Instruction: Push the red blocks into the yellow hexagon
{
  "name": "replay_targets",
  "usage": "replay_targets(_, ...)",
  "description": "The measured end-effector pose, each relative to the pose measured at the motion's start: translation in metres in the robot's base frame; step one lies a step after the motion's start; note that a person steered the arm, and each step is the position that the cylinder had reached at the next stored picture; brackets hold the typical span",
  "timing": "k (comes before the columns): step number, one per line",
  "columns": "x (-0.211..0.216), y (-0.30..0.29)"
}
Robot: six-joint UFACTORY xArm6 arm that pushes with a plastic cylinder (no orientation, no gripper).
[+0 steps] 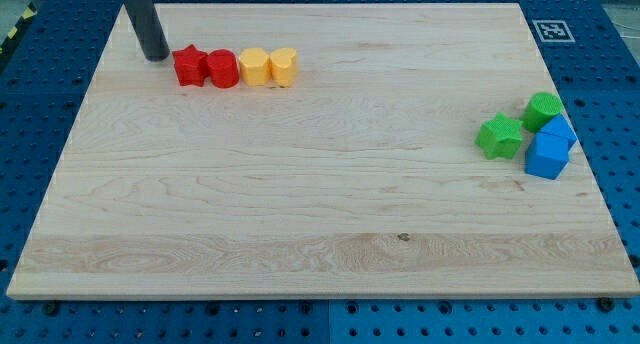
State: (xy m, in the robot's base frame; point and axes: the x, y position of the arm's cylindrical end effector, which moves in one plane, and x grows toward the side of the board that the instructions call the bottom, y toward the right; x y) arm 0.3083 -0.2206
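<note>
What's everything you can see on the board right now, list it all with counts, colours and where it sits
red star: 1, red, view's top left, leftmost in a row
red block: 1, red, rounded shape, between the star and the yellow hexagon
yellow hexagon: 1, yellow, against the red block
yellow block: 1, yellow, right end of the row
green star: 1, green, view's right
green block: 1, green, above the blue ones
blue blocks: 2, blue, right edge cluster
board: 1, pale wood
marker tag: 1, black-white, top right corner
my tip: 1, dark rod, just left of the red star

Two red blocks [189, 66] [223, 69], two yellow [255, 67] [284, 66], two green [498, 136] [542, 110], two blue [546, 157] [558, 130]: eight in all.
</note>
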Motion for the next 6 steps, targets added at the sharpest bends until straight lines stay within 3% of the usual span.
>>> replay_targets(2, 0.024, 0.011)
replay_targets(6, 0.024, 0.114)
